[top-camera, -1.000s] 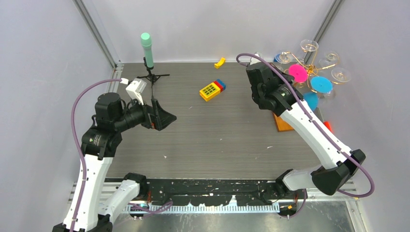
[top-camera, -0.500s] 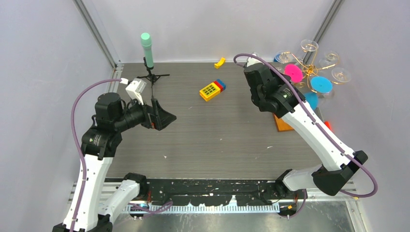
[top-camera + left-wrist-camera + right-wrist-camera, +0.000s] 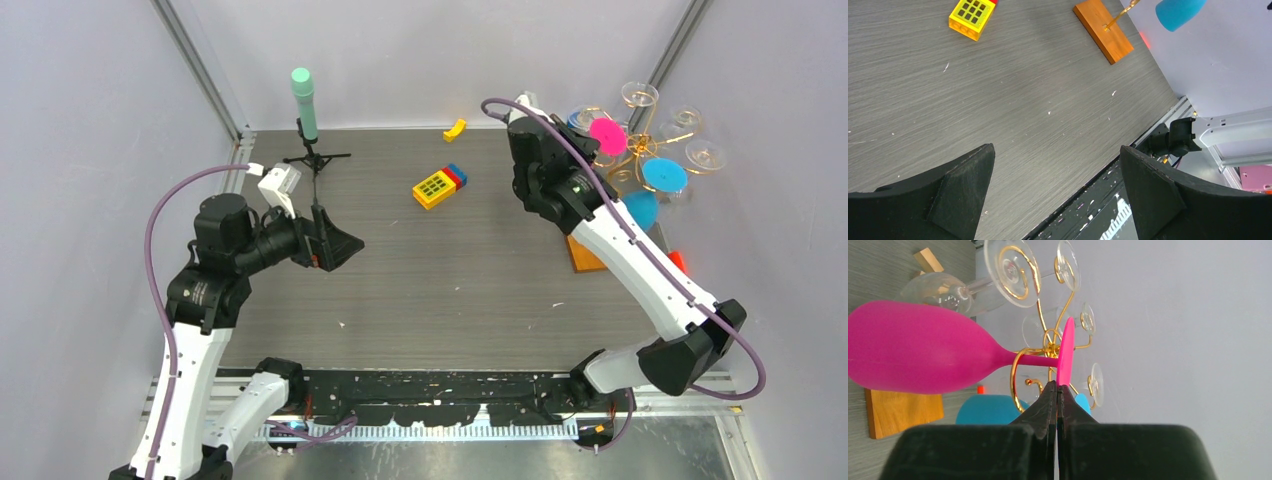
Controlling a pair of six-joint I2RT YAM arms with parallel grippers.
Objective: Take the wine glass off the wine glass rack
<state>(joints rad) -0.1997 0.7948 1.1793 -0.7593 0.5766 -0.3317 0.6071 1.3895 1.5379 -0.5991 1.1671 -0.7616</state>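
The wine glass rack (image 3: 645, 135) stands at the back right, gold wire on an orange-brown base (image 3: 583, 254). Pink, blue and clear glasses hang from it. My right gripper (image 3: 597, 142) is shut on the flat foot of the pink wine glass (image 3: 607, 131). In the right wrist view the gripper (image 3: 1058, 386) pinches the foot's edge, the pink bowl (image 3: 913, 360) points left, and the stem passes through a gold curl (image 3: 1015, 371). My left gripper (image 3: 335, 245) hangs open over the table's left side, holding nothing (image 3: 1055, 150).
A mint microphone on a black tripod (image 3: 304, 100) stands at the back left. A yellow brick (image 3: 436, 187) lies mid-table and a small yellow piece (image 3: 455, 129) at the table's back edge. Blue glasses (image 3: 664, 174) and clear glasses (image 3: 705, 155) hang beside the pink one. Walls close in on both sides.
My right gripper has moved toward the back with the pink glass's foot in it; the pink disc has shifted back and slightly left. The left arm has not moved.
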